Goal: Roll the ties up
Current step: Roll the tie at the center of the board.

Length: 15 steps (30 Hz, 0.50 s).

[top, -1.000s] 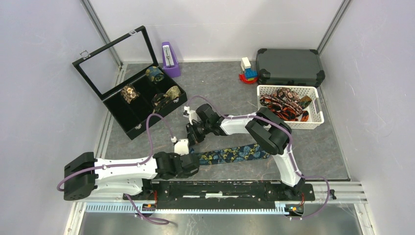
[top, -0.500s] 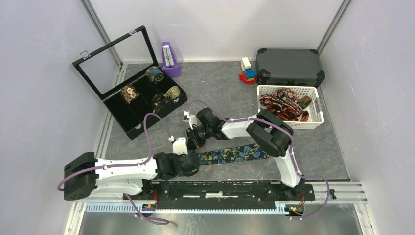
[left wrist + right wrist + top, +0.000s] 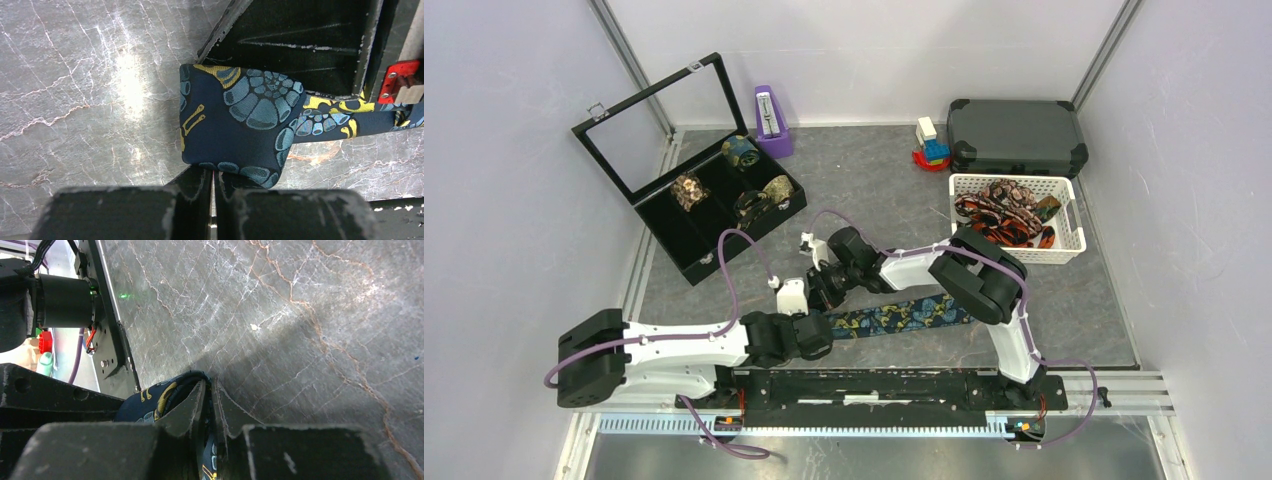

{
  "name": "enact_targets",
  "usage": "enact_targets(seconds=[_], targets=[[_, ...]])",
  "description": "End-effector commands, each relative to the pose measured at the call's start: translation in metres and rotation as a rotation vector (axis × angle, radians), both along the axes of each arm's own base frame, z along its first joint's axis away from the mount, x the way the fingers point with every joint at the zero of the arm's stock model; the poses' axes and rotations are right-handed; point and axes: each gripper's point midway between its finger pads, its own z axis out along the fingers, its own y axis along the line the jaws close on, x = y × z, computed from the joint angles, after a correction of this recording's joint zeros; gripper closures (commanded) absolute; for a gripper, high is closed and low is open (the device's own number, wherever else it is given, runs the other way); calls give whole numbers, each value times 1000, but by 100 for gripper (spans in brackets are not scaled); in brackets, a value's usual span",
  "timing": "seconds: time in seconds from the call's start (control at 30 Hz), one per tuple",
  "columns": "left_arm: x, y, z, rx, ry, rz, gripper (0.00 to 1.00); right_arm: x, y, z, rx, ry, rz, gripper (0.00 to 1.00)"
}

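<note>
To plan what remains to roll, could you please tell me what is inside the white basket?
The white basket holds a tangle of unrolled ties, red-orange and brown-patterned, with a bit of green at the right. Their number and whatever lies beneath them are hidden.

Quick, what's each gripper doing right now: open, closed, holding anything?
Left gripper: closed, pinching the folded end of the navy tie.
Right gripper: closed on the same navy tie.

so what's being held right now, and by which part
The navy paisley tie: left end effector pinches the folded end's edge, right end effector grips the same fold.
</note>
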Motion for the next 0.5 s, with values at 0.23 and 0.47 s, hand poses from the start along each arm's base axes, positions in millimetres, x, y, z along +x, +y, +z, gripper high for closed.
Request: enact_targets(seconds=[0.23, 0.47], targets=[[-1, 18, -11, 69, 5, 42, 93, -8, -6, -9, -60, 11, -32, 86], [-11, 15, -7, 55, 53, -14, 89, 28, -7, -5, -130, -85, -94, 85]])
